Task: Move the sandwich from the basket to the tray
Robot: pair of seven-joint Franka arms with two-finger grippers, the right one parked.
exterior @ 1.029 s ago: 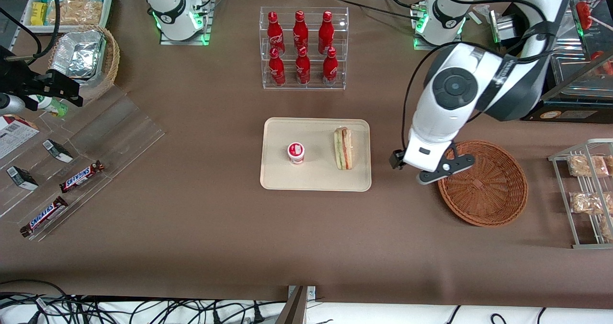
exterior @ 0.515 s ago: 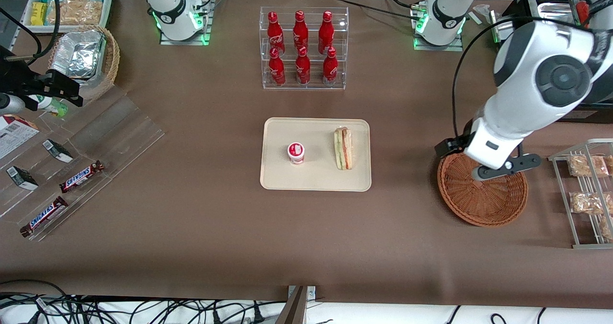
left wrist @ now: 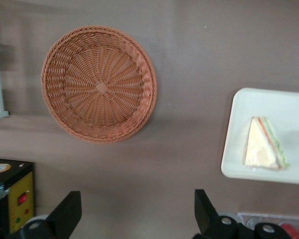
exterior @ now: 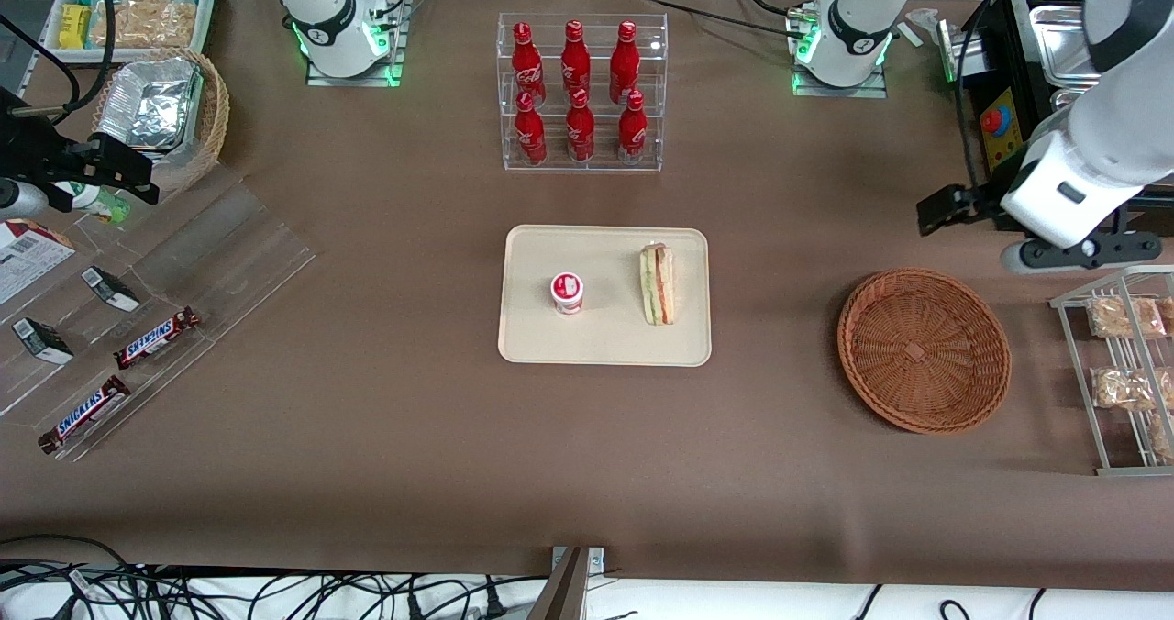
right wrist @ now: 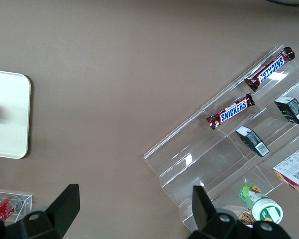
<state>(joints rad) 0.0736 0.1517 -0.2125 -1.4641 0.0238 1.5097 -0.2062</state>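
**Status of items, front view**

1. Tray (exterior: 605, 345): rests flat at the centre of the surface (exterior: 367, 437). It carries a small red-lidded cup (exterior: 567, 292).
2. Sandwich (exterior: 657, 283): lies on the tray at 3 o'clock from the cup, close to the tray rim that faces the basket. It is fully inside the rim and apart from the cup.
3. Basket (exterior: 924, 349): sits at 3 o'clock from the tray, well apart from it. Nothing lies in it.
4. Tool (exterior: 1073, 251): hangs above the surface at 1 o'clock from the basket, clear of its rim. In the wrist view the fingers are spread wide with nothing between them.

**Assessment**

No transfer appears to have been made; the sandwich and the cup are still where they were.

**Hazards from this position**

- A wire rack (exterior: 1114, 377) of snack packs stands at 6 o'clock from the tool, close under it. A descent or a low sweep could strike its frame.
- The sandwich lies near the rim. A bump to the tray could slide it off.
- A pass low across the basket could drag it along the surface.
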